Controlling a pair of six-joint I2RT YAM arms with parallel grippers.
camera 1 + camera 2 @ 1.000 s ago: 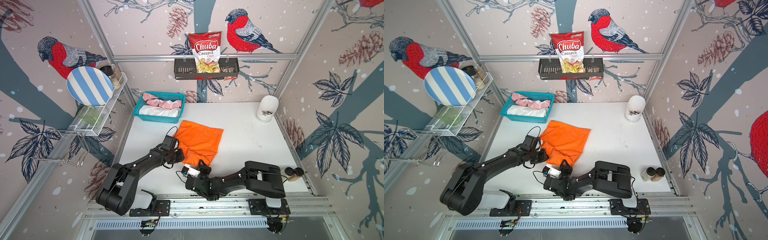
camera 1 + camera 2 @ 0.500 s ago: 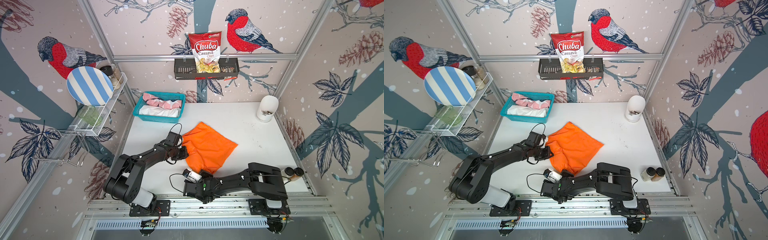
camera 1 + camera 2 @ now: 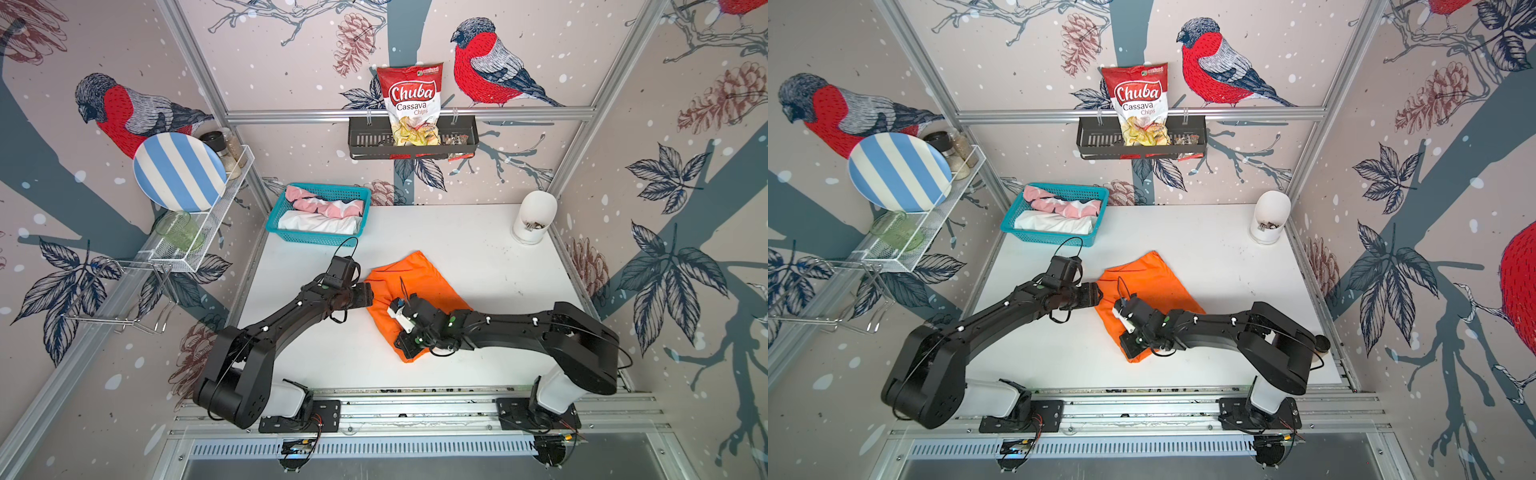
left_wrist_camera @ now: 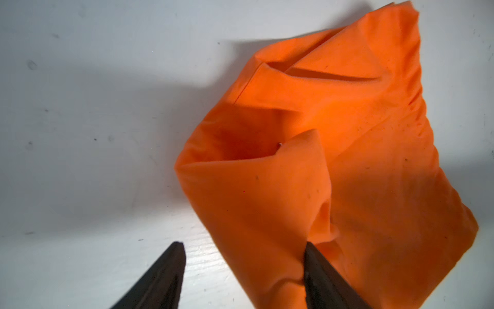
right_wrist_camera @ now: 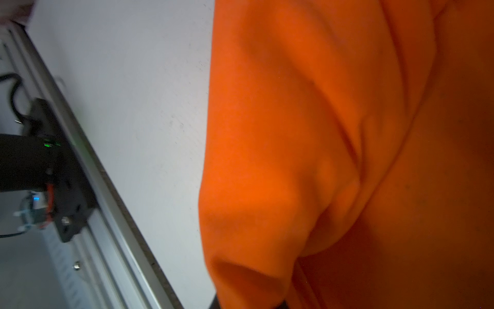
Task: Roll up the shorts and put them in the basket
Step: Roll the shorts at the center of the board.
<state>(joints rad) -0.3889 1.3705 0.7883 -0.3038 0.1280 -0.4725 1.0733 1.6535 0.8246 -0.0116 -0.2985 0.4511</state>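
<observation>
Rack (image 3: 183, 254) on the left wall carries a striped plate (image 3: 178, 172) and a green glass (image 3: 179, 231). At the far left corner of the surface (image 3: 465, 249) sits a teal basket (image 3: 316, 240). Pink shorts (image 3: 320, 203) lie in its far half and white shorts (image 3: 318, 223) in its near half, side by side and touching.

Just right of the basket and nearer, the left end effector (image 3: 369, 294) lies low at the left edge of the orange shorts (image 3: 419, 282), which lie rumpled in the middle of the surface. In the left wrist view its jaws stand wide and grip nothing. One finger (image 4: 160, 281) is over bare surface, the other against a raised fold of the orange shorts (image 4: 347, 160).

The right end effector (image 3: 405, 348) rests over the near corner of the orange shorts, closed on the cloth. In the right wrist view the orange shorts (image 5: 347, 133) bunch up toward its tips.

A chip bag (image 3: 411, 104) stands in a holder (image 3: 361, 141) on the far wall, and a white cup (image 3: 534, 216) stands at the far right corner.
</observation>
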